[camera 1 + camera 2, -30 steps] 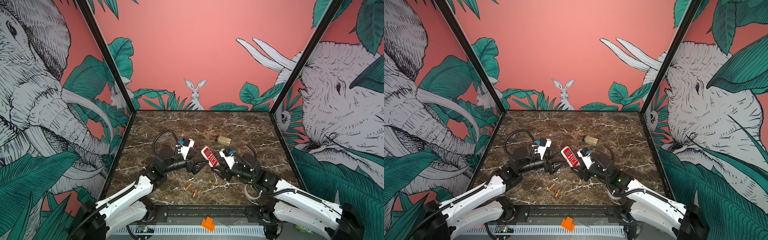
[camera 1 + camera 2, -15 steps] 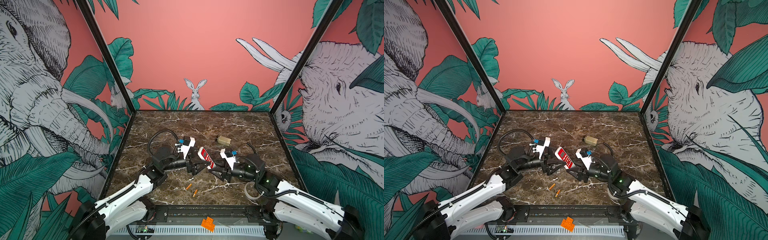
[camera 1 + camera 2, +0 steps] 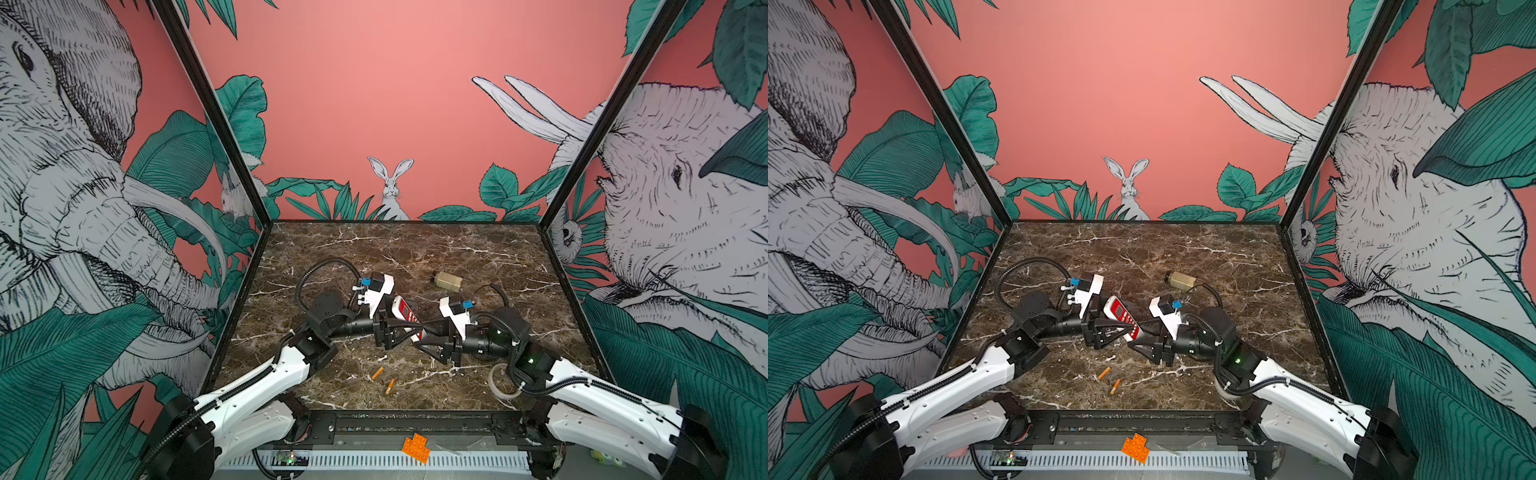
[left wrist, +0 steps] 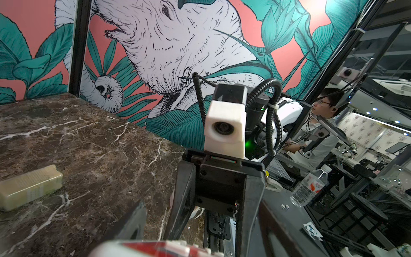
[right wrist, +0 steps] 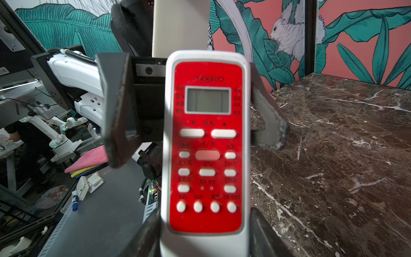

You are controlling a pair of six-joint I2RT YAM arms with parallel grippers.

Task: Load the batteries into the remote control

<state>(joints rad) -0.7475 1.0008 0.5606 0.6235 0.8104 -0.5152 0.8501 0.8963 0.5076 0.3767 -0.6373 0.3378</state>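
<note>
a dark brown marble tabletop with white veins [image 3: 415, 257] fills the floor of the painted jungle enclosure. two white-and-black robot arms reach in from the near edge, the left arm [image 3: 266, 374] and the right arm [image 3: 582, 382], and meet near the middle of the table.

the right gripper [image 3: 422, 332] is clamped on the lower end of the small oblong remote control with a red front, grey screen and white buttons [image 5: 206, 144]. it holds the remote raised off the marble and tilted, red face up in both top views [image 3: 1119, 311].

the left gripper [image 3: 1121, 328] has its jaws spread around the remote's upper end. in the right wrist view one of its dark fingers [image 5: 115, 106] stands clear of the white body, so it has no grip on it.

a beige rectangular block [image 3: 448, 281] lies on the marble beyond the right gripper, apart from it. a flat orange studded toy brick [image 3: 415, 447] sits on the front rail, off the table.

the two thin orange batteries with pale ends [image 3: 377, 372] [image 3: 390, 386] lie on the marble near the front edge. they are close together but not touching, and neither gripper touches them.
</note>
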